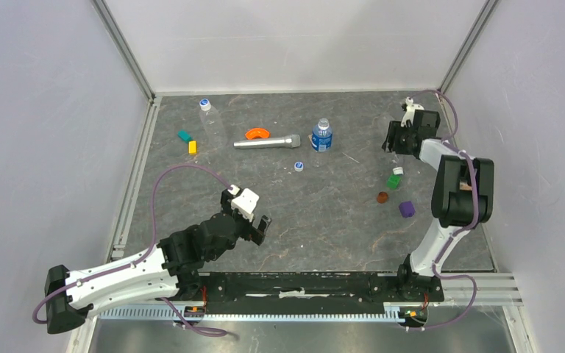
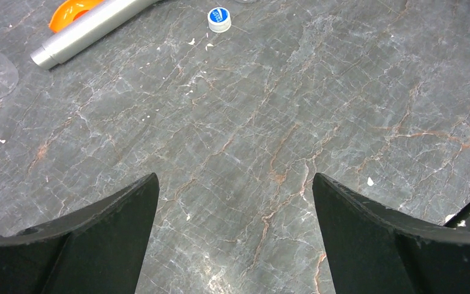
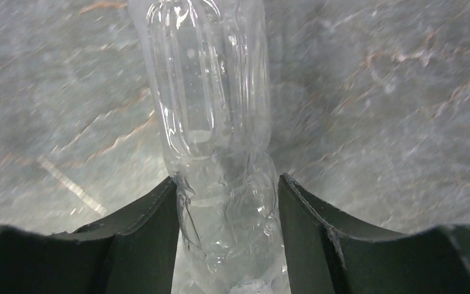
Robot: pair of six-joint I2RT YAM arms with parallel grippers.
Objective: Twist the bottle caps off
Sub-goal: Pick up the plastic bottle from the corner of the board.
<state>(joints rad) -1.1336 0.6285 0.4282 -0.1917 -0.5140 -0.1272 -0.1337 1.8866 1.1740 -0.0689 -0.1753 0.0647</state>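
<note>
A clear unlabelled bottle lies between the fingers of my right gripper; both pads press its sides and its white cap shows just in front of the gripper. That gripper reaches to the far right of the table. A second clear bottle stands at the far left, its blue-topped cap on. The shorter blue-labelled bottle stands mid-table. A loose cap lies near it. My left gripper hovers open over bare table, nothing between its fingers.
A silver cylinder and an orange curved piece lie at the back centre. Teal and yellow blocks sit at the left. Green, brown and purple pieces sit near the right arm.
</note>
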